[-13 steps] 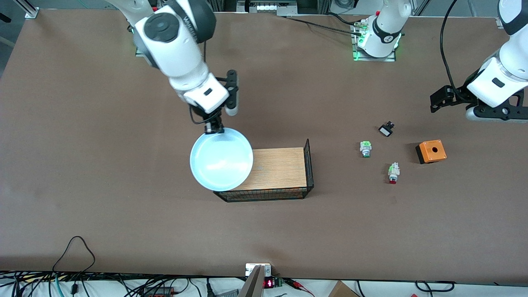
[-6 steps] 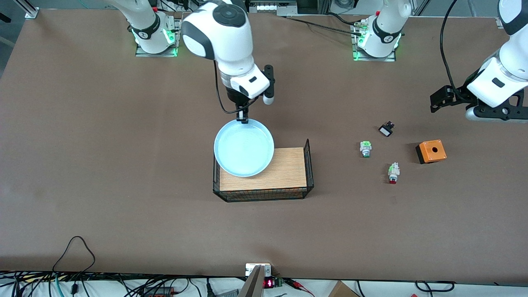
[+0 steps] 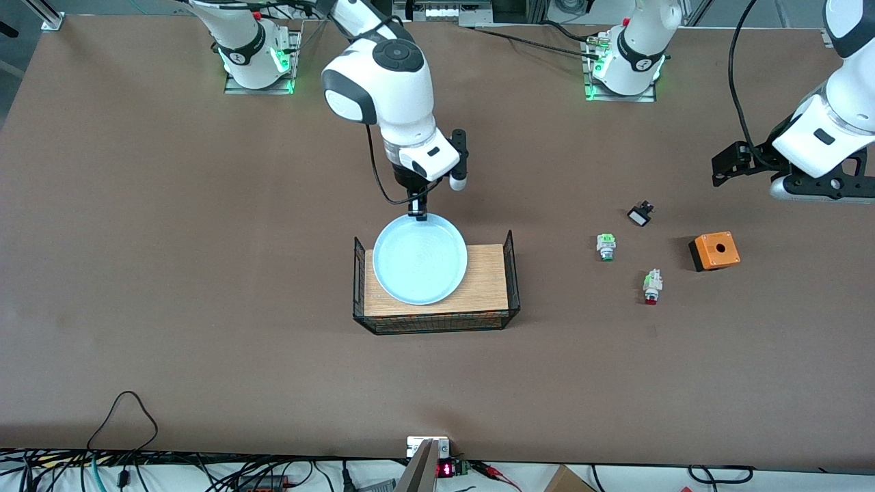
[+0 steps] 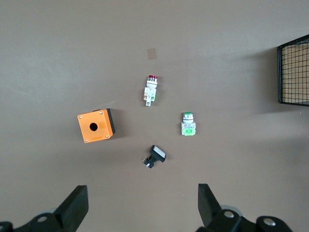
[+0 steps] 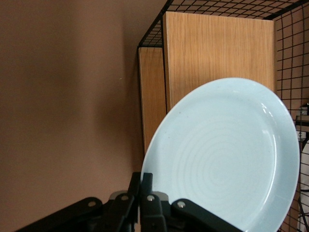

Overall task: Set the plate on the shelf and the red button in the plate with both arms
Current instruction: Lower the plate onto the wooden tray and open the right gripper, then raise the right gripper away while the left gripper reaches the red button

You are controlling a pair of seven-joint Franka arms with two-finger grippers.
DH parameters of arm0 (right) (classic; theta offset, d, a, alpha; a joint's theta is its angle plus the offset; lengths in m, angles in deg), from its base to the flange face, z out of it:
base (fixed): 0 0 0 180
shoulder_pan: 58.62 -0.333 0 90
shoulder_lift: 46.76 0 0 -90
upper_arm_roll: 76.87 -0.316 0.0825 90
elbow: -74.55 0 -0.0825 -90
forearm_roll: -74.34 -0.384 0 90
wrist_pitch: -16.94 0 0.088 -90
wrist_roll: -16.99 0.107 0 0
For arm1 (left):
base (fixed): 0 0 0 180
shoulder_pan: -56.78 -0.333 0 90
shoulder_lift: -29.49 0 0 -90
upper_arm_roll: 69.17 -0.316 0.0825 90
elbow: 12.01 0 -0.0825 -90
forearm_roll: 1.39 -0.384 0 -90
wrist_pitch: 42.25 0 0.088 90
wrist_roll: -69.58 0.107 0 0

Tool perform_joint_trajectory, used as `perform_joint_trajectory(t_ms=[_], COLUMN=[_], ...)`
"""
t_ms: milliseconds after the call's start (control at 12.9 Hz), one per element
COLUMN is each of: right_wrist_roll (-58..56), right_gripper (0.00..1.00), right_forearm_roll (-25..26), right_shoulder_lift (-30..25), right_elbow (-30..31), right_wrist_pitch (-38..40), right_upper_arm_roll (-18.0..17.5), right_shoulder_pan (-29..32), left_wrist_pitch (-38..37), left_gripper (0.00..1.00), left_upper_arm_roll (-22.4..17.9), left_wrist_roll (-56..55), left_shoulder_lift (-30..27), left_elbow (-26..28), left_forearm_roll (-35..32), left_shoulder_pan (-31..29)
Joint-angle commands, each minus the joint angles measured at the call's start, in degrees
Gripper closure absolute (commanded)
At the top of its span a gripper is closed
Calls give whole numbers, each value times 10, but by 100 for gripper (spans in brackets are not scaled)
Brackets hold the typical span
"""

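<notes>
My right gripper [image 3: 418, 216] is shut on the rim of the pale blue plate [image 3: 420, 259] and holds it over the wire basket [image 3: 511, 273] with the wooden floor. In the right wrist view the plate [image 5: 227, 154] takes up the lower right of the frame over the basket's wood, with my right gripper [image 5: 146, 181] pinching its edge. The red button [image 3: 651, 288] lies on the table toward the left arm's end; it also shows in the left wrist view [image 4: 151, 90]. My left gripper [image 4: 140, 209] is open and empty, up over the table near the black-and-white switch [image 3: 640, 215].
A green-capped button [image 3: 606, 247] lies between the basket and the red button. An orange box [image 3: 714, 251] with a round hole sits beside the red button, toward the left arm's end. Cables run along the table edge nearest the camera.
My right arm has carried the plate from beside the basket's right-arm end to over the basket's middle and lower. The left arm has barely moved.
</notes>
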State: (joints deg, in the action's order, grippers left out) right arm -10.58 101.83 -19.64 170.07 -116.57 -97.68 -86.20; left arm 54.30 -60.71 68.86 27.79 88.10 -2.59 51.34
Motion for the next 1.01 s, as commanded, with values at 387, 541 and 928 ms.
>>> perform_joint_trajectory(t_ms=[387,541,928], right_wrist_roll=[45,45,48], right_gripper=[1,0,0], right_forearm_roll=[41,31,-104], right_shoulder_lift=[28,24,-37], right_elbow=[-15,-33,-79], right_wrist_pitch=[-38,-12,144], right_upper_arm_roll=[2,2,3], right_shoulder_pan=[-4,-2,44], left_wrist_pitch=[-13,2,163], left_gripper=[0,0,0], left_upper_arm_roll=[3,-3,-3], left_wrist_roll=[5,6,8], left_shoulder_lift=[72,136,293], left_elbow=[-20,-22,-29], left_forearm_roll=[5,-3,-47], left_shoulder_pan=[-3,-4,-20])
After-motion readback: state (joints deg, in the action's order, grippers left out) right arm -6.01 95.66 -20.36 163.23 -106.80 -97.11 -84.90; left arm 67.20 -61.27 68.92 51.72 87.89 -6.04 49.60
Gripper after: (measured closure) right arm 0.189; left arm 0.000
